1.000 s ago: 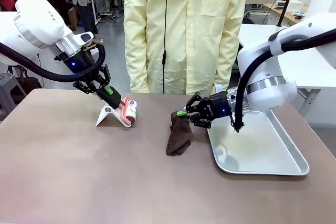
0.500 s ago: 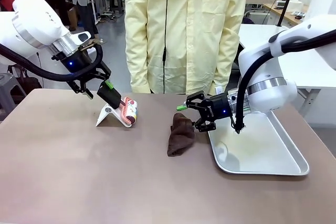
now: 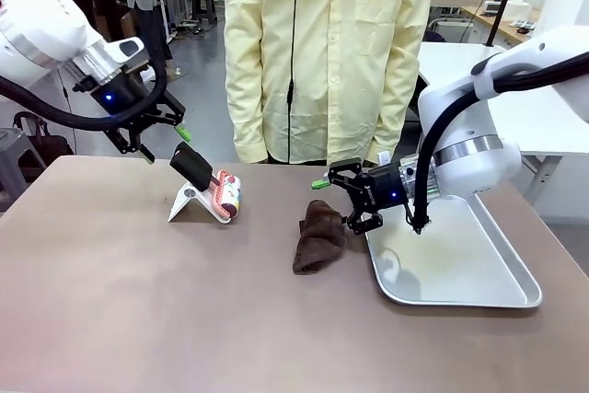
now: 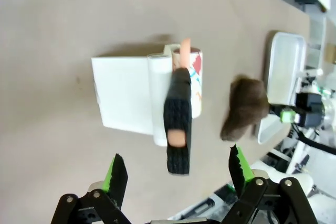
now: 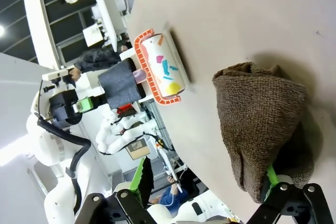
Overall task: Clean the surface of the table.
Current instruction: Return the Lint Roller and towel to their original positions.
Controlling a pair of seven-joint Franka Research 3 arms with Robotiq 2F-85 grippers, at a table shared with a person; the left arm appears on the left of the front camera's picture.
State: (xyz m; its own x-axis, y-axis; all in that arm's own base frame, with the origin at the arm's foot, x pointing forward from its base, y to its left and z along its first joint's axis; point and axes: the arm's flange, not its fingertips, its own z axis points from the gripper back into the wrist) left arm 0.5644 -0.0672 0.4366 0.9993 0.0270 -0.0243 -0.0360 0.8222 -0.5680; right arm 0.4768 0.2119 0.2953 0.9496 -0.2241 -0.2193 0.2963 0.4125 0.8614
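The table [image 3: 138,319] has a wide taupe-brown top. On it a lint roller [image 3: 225,196] leans on its white stand [image 3: 187,202], black handle [image 3: 191,164] pointing up and left. My left gripper [image 3: 164,143] hovers open just up-left of that handle, apart from it; the handle [image 4: 177,124] lies between the green-tipped fingers [image 4: 116,174] farther off. A brown cloth [image 3: 319,235] lies crumpled mid-table. My right gripper [image 3: 339,206] stands open right beside it, holding nothing; the cloth [image 5: 262,108] rests against one finger.
A silver metal tray [image 3: 502,296] sits at the right, under my right arm. A person in a pale yellow coat [image 3: 327,52] stands at the far edge, between the arms. The near half of the table is bare.
Both grippers opened. The left let go of the roller handle and drew back up and left. The right released the cloth, which settled onto the table.
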